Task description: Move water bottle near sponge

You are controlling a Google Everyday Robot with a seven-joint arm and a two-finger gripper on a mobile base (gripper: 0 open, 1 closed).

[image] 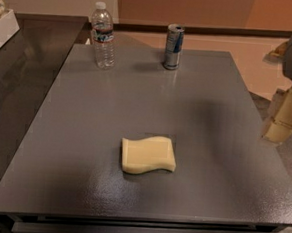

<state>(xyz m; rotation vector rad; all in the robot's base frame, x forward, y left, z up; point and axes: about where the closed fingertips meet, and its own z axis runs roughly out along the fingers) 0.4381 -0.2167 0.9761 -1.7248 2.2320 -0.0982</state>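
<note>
The water bottle (102,34), clear ribbed plastic with a white cap and a dark label band, stands upright at the far left of the grey table (74,133). The sponge (148,155), a pale yellow foam pad with wavy edges, lies flat in the near middle of the table, far from the bottle. My gripper (282,117) hangs at the right edge of the view, beyond the table's right side, well away from both the bottle and the sponge. It holds nothing that I can see.
A slim silver-and-blue drinks can (173,47) stands upright at the far middle of the table, to the right of the bottle. A dark counter (25,55) adjoins the table on the left, with a white object (2,28) on it.
</note>
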